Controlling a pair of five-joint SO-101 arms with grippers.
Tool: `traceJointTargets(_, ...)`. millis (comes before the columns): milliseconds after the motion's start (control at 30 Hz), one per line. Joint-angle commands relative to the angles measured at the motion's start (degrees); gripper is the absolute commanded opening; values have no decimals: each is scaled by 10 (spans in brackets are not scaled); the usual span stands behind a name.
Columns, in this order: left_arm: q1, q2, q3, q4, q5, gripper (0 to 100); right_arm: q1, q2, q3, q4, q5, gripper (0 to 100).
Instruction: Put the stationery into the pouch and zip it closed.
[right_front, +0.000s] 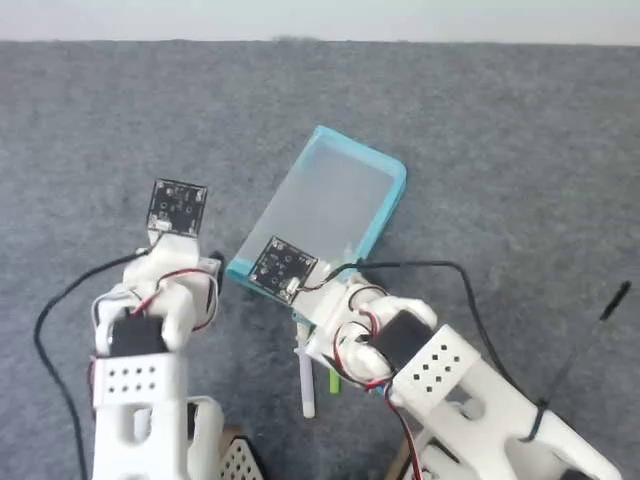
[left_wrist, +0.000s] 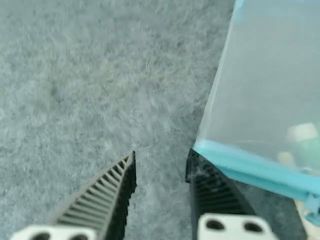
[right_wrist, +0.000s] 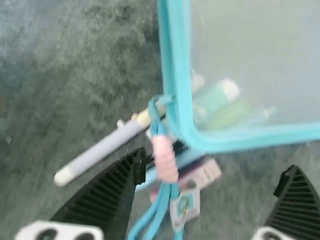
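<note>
Loading looks partly done: a green marker (right_wrist: 215, 100) is lying inside the translucent, blue-edged pouch (right_front: 330, 200) mid-surface, while a white pen (right_wrist: 100, 152) is lying just outside its near corner. The right tool (right_wrist: 210, 185) is hovering wide open and empty over the pink-beaded zipper pull (right_wrist: 164, 159). The left tool (left_wrist: 160, 172) is partly open, empty, at the pouch's corner. Next, probably, the pen needs pinching and sliding in. The grey felt surface (right_front: 520, 120) is meeting a pale wall (right_front: 400, 18).

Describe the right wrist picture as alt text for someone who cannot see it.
A translucent, blue-edged pouch lies on grey carpet, with pens showing through it. A white pen lies outside by its corner, near a pink tag on a blue cord. The open right hand hangs over that corner.
</note>
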Motion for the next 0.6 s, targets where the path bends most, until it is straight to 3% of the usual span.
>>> traceJointTargets(0,-23,55,-37,-55,8,160,-8,0,-51,73,11,387)
traceJointTargets(167,-22,62,-38,-56,8,160,-9,16,-49,71,11,387)
traceJointTargets(400,-22,62,-39,-57,7,160,-9,153,-53,15,5,387)
traceJointTargets(567,-22,62,-39,-57,7,160,-6,212,-53,-47,-38,387)
